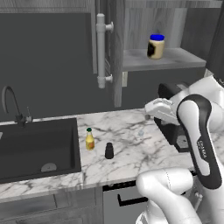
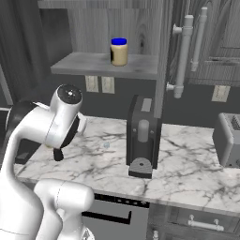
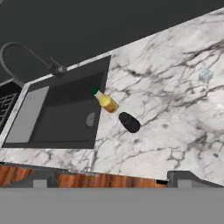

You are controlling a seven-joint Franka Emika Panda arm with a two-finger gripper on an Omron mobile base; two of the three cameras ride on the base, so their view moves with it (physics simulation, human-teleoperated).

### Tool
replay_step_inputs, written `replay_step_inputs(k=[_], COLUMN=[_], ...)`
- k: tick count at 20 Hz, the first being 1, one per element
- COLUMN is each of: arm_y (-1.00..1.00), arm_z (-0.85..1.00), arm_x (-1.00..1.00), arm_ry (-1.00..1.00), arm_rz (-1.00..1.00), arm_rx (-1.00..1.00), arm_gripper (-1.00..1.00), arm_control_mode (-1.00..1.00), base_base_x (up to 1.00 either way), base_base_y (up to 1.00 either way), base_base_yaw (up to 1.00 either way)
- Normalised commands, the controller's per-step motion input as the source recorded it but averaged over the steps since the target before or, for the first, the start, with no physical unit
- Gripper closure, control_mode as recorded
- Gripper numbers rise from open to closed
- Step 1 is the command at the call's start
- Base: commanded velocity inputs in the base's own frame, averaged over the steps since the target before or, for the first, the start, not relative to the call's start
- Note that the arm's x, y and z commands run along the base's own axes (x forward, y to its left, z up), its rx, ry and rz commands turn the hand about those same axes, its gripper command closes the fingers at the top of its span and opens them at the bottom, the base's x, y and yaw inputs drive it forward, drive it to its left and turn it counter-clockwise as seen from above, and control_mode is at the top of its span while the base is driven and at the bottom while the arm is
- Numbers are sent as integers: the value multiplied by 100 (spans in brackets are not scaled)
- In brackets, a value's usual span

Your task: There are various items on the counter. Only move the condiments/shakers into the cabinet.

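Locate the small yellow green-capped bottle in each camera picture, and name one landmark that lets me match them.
Left base view: the yellow bottle stands upright on the counter, just right of the sink's edge, left of the black shaker.
Right base view: I cannot make it out; the arm covers that stretch of counter.
Hand view: the bottle is near centre, at the sink's corner, beside the shaker.
Shared landmark: the white marble counter.

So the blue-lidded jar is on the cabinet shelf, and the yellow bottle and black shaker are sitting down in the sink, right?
Not quite. The blue-lidded jar is on the cabinet shelf, but the yellow bottle and black shaker stand on the marble counter beside the sink, not in it. The left base view shows this.
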Motion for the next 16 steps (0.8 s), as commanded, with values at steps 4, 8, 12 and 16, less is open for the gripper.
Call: replay_step_inputs(k=[4,8,12,16], arm_y=[10,25,38,30], arm_z=[-79,-61,-51,-29], arm_x=[-3,-32,-30,-4], arm_ry=[27,-7,-22,-21], arm_rz=[6,8,10,7], arm_rx=[-5,-18,-25,-16], arm_gripper=[-100,-100,-100,-100], arm_control_mode=[-100,-100,-100,-100], base_base_x=[0,0,0,0], base_base_y=[0,0,0,0], base_base_yaw=[0,0,0,0])
